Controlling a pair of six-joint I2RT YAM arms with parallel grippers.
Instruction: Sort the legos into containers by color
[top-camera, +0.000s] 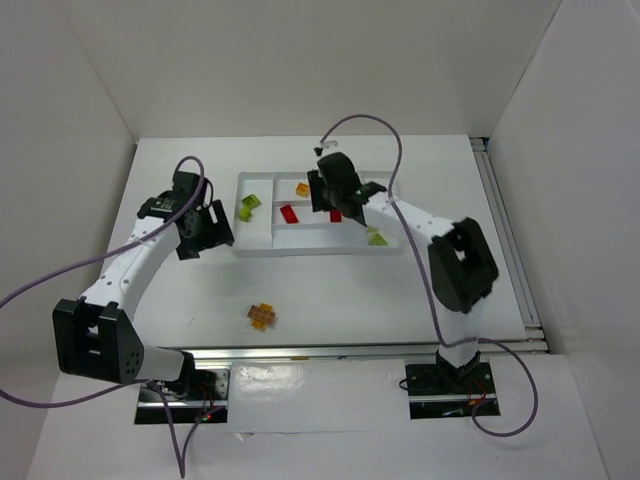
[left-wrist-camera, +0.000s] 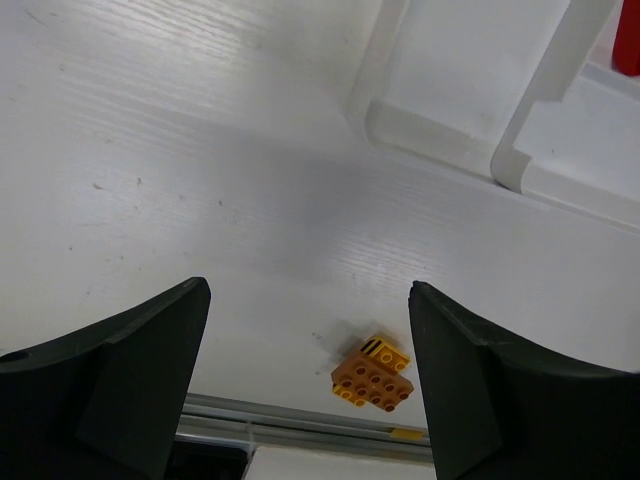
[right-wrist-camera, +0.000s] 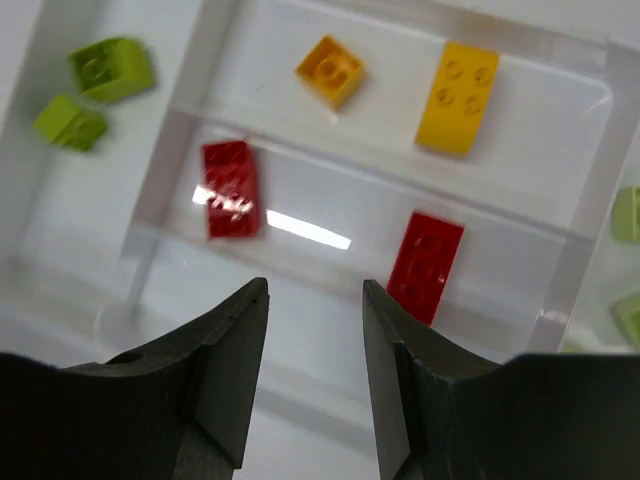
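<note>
Orange brick (top-camera: 262, 316) lies on the table (top-camera: 330, 300), outside the tray (top-camera: 250, 248). Left claw (left-wrist-camera: 308, 290) is spread wide and empty. It is the nearer arm; the brick lies toward the near edge, skewed to the jaws. Right claw (right-wrist-camera: 315, 290) is over the tray, slightly parted, holding nothing.

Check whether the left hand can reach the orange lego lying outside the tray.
Probably yes: the orange lego lies on the table with nothing next to it, and the left hand is open and empty nearby.

No legible txt, labels or nos. anywhere.
</note>
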